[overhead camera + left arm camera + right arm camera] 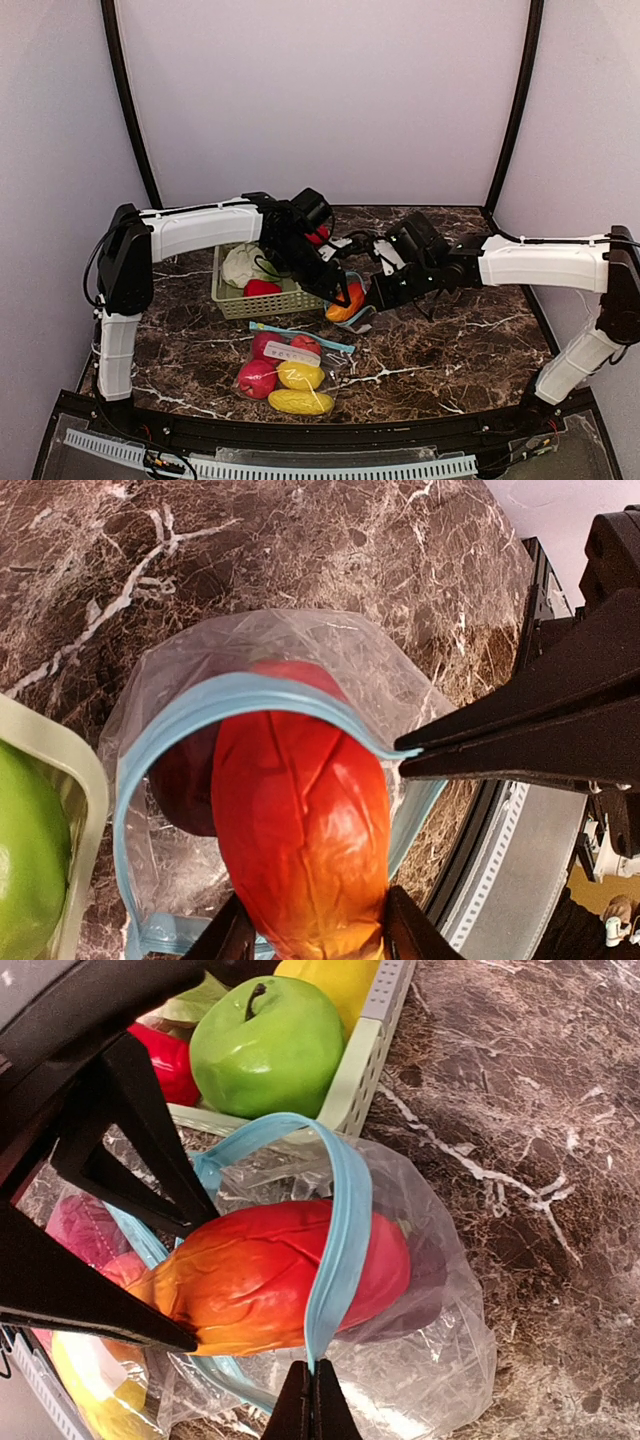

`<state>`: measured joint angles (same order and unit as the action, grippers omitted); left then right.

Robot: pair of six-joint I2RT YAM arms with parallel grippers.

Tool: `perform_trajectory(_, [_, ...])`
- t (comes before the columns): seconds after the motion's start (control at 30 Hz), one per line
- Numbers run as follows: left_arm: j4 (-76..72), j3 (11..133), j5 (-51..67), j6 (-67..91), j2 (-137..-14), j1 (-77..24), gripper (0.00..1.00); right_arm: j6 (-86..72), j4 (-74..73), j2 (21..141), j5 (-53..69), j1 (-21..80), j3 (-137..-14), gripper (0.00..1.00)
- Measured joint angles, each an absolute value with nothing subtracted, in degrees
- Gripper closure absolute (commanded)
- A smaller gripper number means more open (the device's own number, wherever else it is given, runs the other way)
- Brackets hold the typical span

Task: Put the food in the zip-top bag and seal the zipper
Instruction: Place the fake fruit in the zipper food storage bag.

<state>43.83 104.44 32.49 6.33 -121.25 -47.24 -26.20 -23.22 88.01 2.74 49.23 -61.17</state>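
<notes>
- Tabletop (450, 340), dark veined marble: it bears everything below.
- Slatted basket (262, 303), pale green, left of centre: loose food waits in it, so you have more loads to fetch.
- Zip-top bag (440, 1360), clear, lying just beside the basket with its mouth held open. Keep the blue zipper rim (345, 1220) lifted and taut so the opening does not fold under the load.
- Second bag (300, 336), nearer the arm bases, holding red and yellow pieces. Whether it is sealed cannot be told.
- Left gripper (318, 932): its fingers clamp the tail end of the red-orange toy. Push along the bag's long axis, and release only once the piece is past the rim.
- Right gripper (310, 1400): its fingers are pinched closed on the zipper rim. Hold that pinch steady, because a slip would likely collapse the mouth onto the toy.
- Red-orange toy (300, 820), glossy and pepper-like: its front half is inside the bag and its rear half is outside, with the rim lying across its middle. Expect the smooth plastic to slide easily. Steer it beside the piece already inside, not onto it.
- Green apple (265, 1045), in the basket corner nearest the bag: a fair next pick.
- Dark purple piece (185, 780), already deep in the bag and touching the toy's side.
</notes>
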Motion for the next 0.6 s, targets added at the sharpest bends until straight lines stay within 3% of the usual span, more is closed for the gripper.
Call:
perform_trajectory(0.37, [45.82, 105.58, 26.92, 3.25, -121.67, -47.94, 0.27, -24.32, -18.72, 85.73, 6.48, 49.19, -58.89, 1.0])
perform_trajectory(0.6, [40.93, 100.9, 23.05, 4.54, -118.8, -48.18, 0.19, -24.47, -17.8, 85.6, 6.66, 48.95, -58.48, 1.0])
